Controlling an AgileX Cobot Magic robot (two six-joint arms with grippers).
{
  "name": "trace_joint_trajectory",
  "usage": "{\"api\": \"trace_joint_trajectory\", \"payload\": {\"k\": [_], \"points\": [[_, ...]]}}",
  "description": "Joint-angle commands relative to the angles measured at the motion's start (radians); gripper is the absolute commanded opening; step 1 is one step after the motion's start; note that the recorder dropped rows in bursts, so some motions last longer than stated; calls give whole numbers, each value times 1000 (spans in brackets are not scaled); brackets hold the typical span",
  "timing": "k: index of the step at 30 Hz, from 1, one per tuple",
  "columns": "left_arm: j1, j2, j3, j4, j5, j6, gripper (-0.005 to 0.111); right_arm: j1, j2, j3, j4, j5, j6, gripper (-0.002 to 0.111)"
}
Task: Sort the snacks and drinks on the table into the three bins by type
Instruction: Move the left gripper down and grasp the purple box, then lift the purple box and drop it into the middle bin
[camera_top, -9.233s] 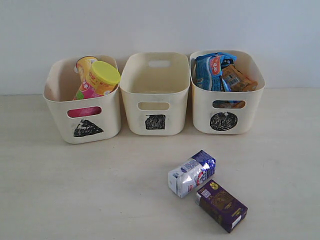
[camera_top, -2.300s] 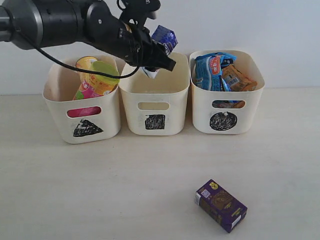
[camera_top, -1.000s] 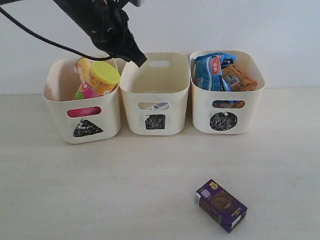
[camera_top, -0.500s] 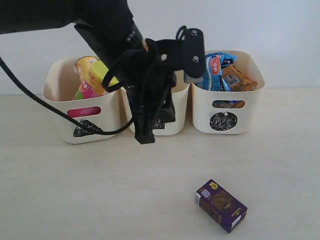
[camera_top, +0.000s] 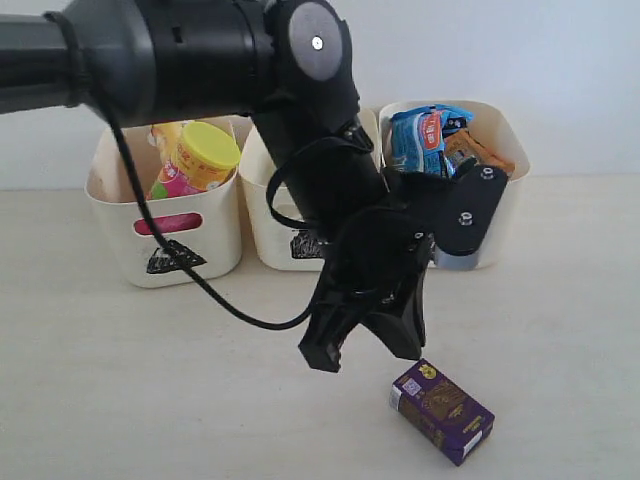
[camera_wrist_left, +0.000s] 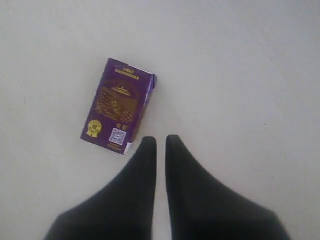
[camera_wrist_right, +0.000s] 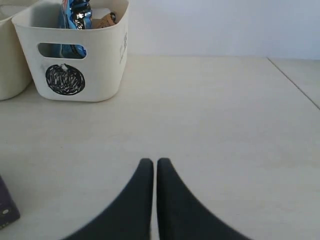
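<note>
Only the purple carton (camera_wrist_left: 117, 105) lies unsorted on the counter (camera_wrist_left: 240, 75); your left end effector (camera_wrist_left: 161, 144), narrow and empty, hovers just beside it.

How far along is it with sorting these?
Nearly done. The chip canisters sit in the triangle bin and the snack bags in the circle bin. The left hand hovers empty near the purple carton, the only item seen on the table; it needs binning.

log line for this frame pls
left gripper: fingers nearly together, empty, by dark purple carton | right gripper: shut, empty | carton: flat on table, not yet binned
</note>
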Motion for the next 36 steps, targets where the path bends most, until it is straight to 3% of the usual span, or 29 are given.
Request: {"api": "trace_joint_trajectory", "payload": {"k": [1,9,11,14,18,20,36], "points": [[-21,87,-115,-16,32,22,4,-2,-5,4,0,-5,-1,0],[-68,197,-185,24,32,188,4,-2,-5,4,2,-4,-1,0],[-68,216,-185,58,32,188,10,-2,-5,4,2,-4,-1,0],[-68,234,-185,98,32,188,32,-2,-5,4,2,-4,-1,0],[-68,245,-185,83,32,158,76,-2,-5,4,2,-4,-1,0],[-68,247,-185,48,-9,136,87,-2,-5,4,2,-4,-1,0],[-68,358,-185,58,-163,175,88,-2,-5,4,2,-4,-1,0]]}}
